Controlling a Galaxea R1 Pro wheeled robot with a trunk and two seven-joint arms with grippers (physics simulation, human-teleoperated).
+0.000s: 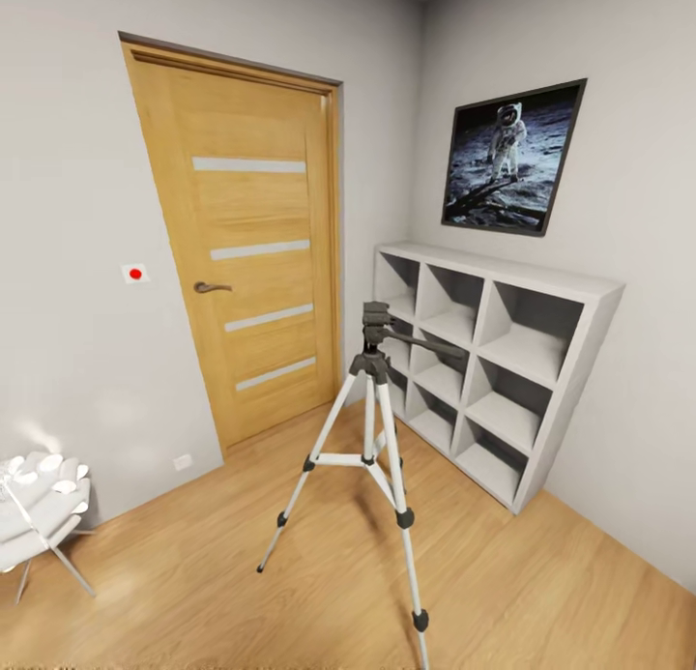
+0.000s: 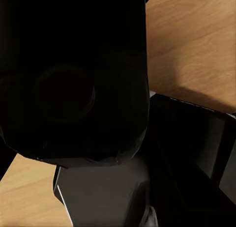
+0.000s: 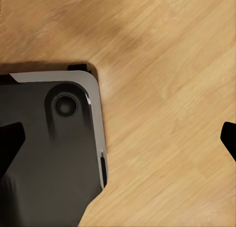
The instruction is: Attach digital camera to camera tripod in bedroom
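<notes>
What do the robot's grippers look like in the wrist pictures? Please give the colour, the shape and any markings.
The right gripper has plain black fingertips. They are flat, wedge-like pieces that narrow to a blunt point. No cables, labels or markings can be seen on them. In the left wrist view the forms close to the camera are all very dark, so finger shapes cannot be told apart there.

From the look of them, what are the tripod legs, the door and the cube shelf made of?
The camera tripod legs look like silver metal tubes, judging by their pale sheen, with matte black joints and feet, probably plastic. The door looks like light wood or veneer: warm grain, four pale, perhaps frosted, strips and a dark metal handle. The cube shelf appears matte white painted board, without visible grain.
</notes>
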